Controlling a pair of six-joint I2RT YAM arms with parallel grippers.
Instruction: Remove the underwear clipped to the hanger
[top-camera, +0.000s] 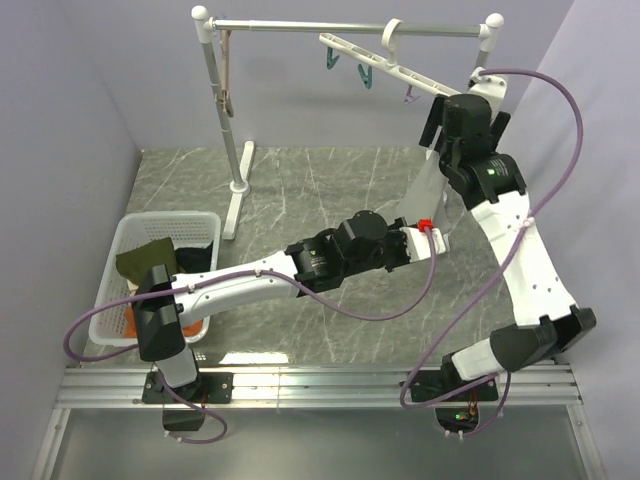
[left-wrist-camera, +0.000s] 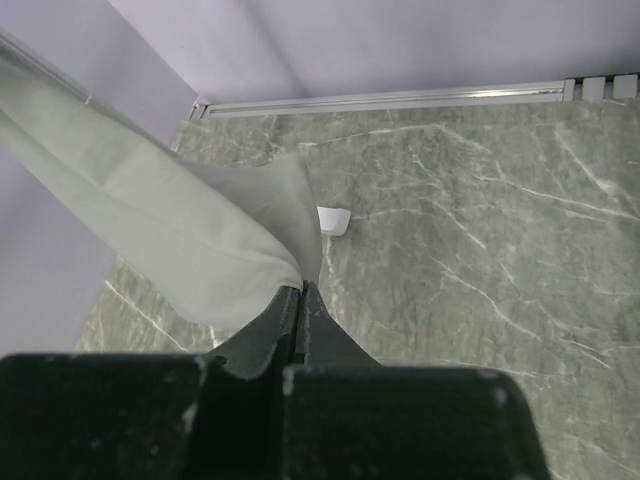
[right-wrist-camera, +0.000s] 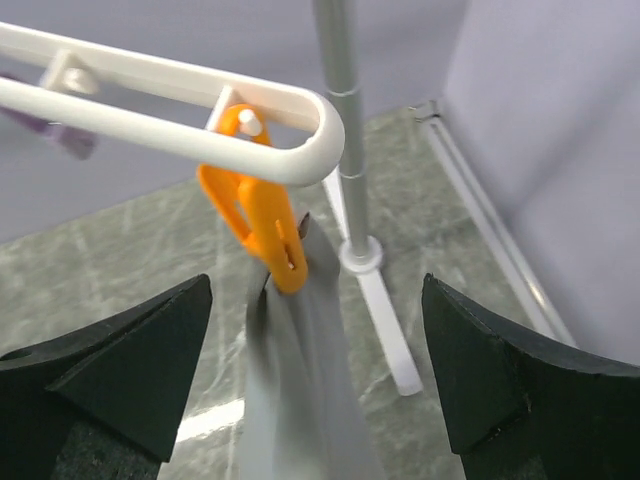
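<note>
Marble tabletop (left-wrist-camera: 480, 260); light grey briefs (left-wrist-camera: 180, 230) stretched taut, pinched by left tool (left-wrist-camera: 300, 292); right tool (right-wrist-camera: 315, 330) open near orange clip (right-wrist-camera: 262, 225).

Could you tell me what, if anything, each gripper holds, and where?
Left gripper pinches the light grey briefs by a bunched edge; right gripper, open, holds nothing.

Bright, even, diffuse light; shadows v. faint. Top view sharp, w/ white glare on table (top-camera: 262, 357) edge by arm bases. R wrist: grey briefs (right-wrist-camera: 300, 400) between R fingers (right-wrist-camera: 120, 360) motion-blurred, orange clip (right-wrist-camera: 262, 220) above soft. L wrist: L fingers (left-wrist-camera: 268, 335) dark, defocused up close
</note>
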